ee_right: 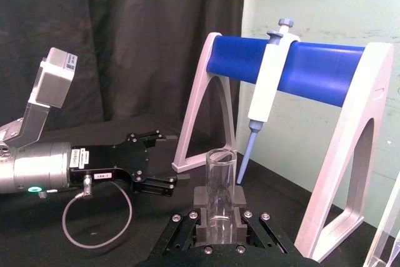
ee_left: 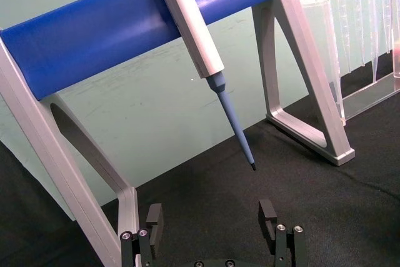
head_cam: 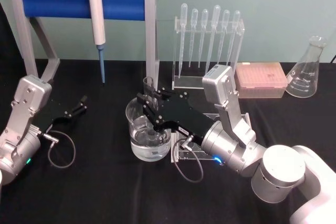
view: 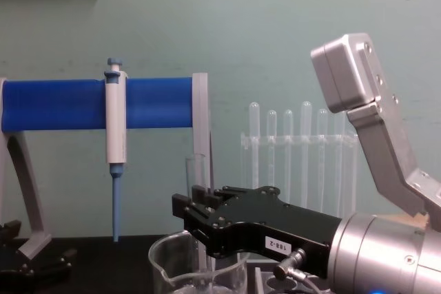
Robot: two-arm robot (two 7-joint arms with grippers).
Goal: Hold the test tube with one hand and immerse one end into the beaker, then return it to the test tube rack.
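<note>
1. Head view: the right gripper (head_cam: 149, 104) pinches the test tube (head_cam: 149, 88) upright, with its lower end inside the beaker (head_cam: 131, 118); the right wrist view shows the tube's open rim.
2. Left gripper (head_cam: 80, 105) is spread open and parked well apart on the left.
3. The pipette stand (head_cam: 151, 35) leg is close behind; there's open black table (head_cam: 105, 192) in front.

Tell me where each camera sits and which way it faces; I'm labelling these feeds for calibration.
Head: high, looking down at the table; both arms, right claw gripping the test tube over the beaker, left claw parked open.
Chest: low, looking across; right arm large.
Left wrist: faces the pipette; own fingertips.
Right wrist: looks along the test tube; left claw beyond.
All four share the pipette on the blue stand.
</note>
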